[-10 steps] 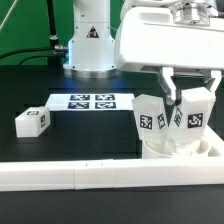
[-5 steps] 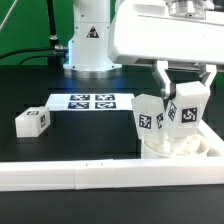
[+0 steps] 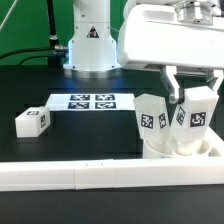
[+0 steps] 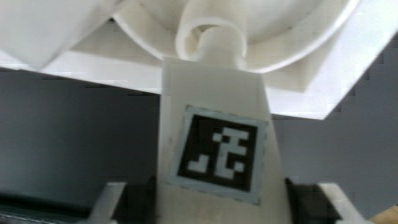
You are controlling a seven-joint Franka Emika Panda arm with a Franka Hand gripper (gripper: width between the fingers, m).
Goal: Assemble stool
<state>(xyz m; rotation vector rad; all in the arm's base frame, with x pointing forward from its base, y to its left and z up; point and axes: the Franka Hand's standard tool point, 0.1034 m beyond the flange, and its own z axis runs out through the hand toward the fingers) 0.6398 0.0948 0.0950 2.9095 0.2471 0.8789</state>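
The pincer (image 3: 193, 96) is clamping a tagged leg (image 3: 196, 118) with its jaws roughly half apart, a finger (image 4: 118, 196) pressing each flank. The leg is standing nearly upright on the round seat (image 3: 180, 150), its end meeting a socket (image 4: 214, 42). The arm is reaching down from above, at the exterior view's right. A second leg (image 3: 150, 118) is standing on the seat just left of it. A third leg (image 3: 32, 121) is lying well apart, left of the marker board (image 3: 92, 101). The seat is sitting just behind the near rail (image 3: 80, 176).

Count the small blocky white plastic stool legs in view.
3. The loose white blocky leg lies on the table at the exterior view's left. The free upright leg and the gripped leg stand on the round white seat, right. None seems hidden.
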